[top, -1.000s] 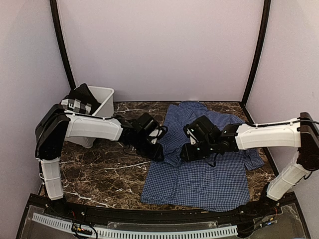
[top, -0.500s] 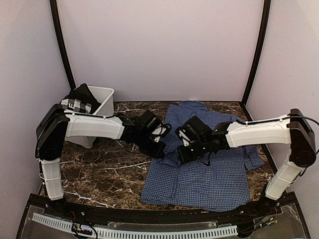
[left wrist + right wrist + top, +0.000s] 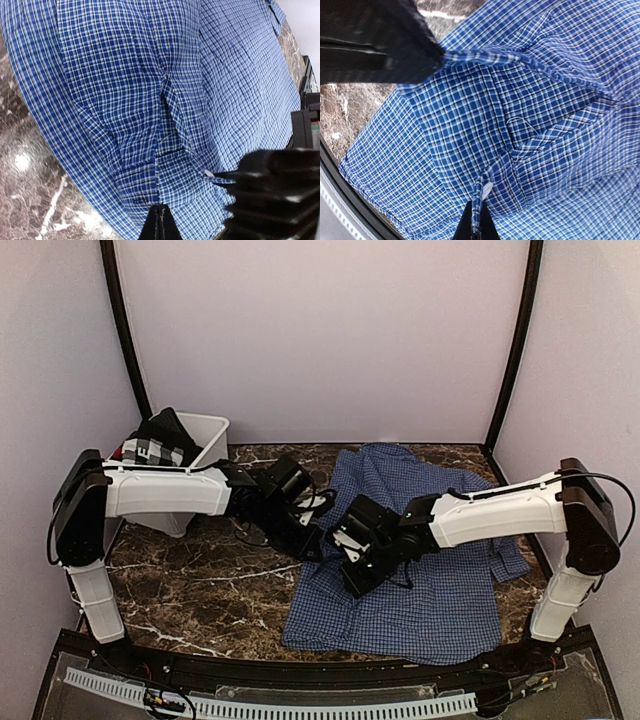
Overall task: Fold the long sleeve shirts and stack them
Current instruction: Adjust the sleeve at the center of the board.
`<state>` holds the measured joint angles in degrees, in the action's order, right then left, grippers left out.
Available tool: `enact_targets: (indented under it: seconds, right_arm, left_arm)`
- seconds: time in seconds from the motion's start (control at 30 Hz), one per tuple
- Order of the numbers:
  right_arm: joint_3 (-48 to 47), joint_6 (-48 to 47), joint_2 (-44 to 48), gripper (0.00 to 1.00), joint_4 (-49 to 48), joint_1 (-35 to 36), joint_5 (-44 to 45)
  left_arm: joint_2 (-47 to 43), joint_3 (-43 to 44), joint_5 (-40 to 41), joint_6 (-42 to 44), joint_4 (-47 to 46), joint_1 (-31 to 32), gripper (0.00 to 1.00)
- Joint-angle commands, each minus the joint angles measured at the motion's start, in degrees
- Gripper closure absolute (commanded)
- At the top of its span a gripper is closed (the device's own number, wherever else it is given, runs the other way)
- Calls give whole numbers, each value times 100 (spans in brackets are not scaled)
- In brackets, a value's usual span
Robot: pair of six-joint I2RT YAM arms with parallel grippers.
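Blue checked shirt (image 3: 420, 600) lies spread on the marble table (image 3: 190, 590), right of centre; left gripper (image 3: 312, 542) and right gripper (image 3: 350, 575) are both clamped on cloth at its edge toward the left arm, close together. Risk: shallow pinches slip when lifted; wrists may clash.

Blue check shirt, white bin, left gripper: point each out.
blue check shirt (image 3: 420, 605): top external view, lower body panel.
white bin (image 3: 213, 443): top external view, right side wall.
left gripper (image 3: 160, 215): left wrist view, shut fingertips on the shirt's edge.
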<state>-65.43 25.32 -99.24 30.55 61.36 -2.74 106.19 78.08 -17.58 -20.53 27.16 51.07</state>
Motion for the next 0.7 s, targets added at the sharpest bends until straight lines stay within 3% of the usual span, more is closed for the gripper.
enact_targets:
  seconds: [0.0,0.23,0.67]
  right_arm:
    - [5,260,-70,100,-453,93,-310]
    - [300,594,-57,100,-1120,108,-702]
    - [519,631,-56,100,-1175,109,-799]
  left_arm:
    - [-316,-315,-283,-3,254,34,100]
    - [-468,-509,-348,-67,220,50,100]
    - [-515,-718,-513,-77,28,122,100]
